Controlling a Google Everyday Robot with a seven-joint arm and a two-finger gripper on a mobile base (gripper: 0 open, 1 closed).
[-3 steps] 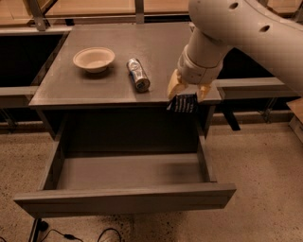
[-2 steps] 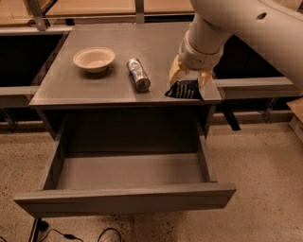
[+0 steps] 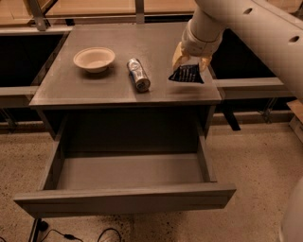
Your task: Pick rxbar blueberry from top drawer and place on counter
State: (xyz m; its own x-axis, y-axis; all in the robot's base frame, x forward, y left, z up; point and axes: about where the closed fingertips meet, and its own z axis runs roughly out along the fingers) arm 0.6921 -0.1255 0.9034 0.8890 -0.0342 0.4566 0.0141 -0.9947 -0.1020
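Observation:
My gripper (image 3: 189, 61) hangs over the right part of the grey counter (image 3: 94, 90), its yellowish fingers (image 3: 178, 53) shut on the rxbar blueberry (image 3: 187, 74). The dark navy bar hangs from the fingers just above the counter top, to the right of the can. The top drawer (image 3: 123, 198) is pulled fully open below the counter, and its grey inside shows nothing in it.
A silver drink can (image 3: 138, 74) lies on its side in the middle of the counter. A pale bowl (image 3: 94, 58) stands at the counter's left. Light wooden surfaces with metal posts (image 3: 36, 10) run behind. Cables (image 3: 71, 235) lie on the speckled floor.
My gripper has carried the bar up and back from the counter's front right edge, over the counter top.

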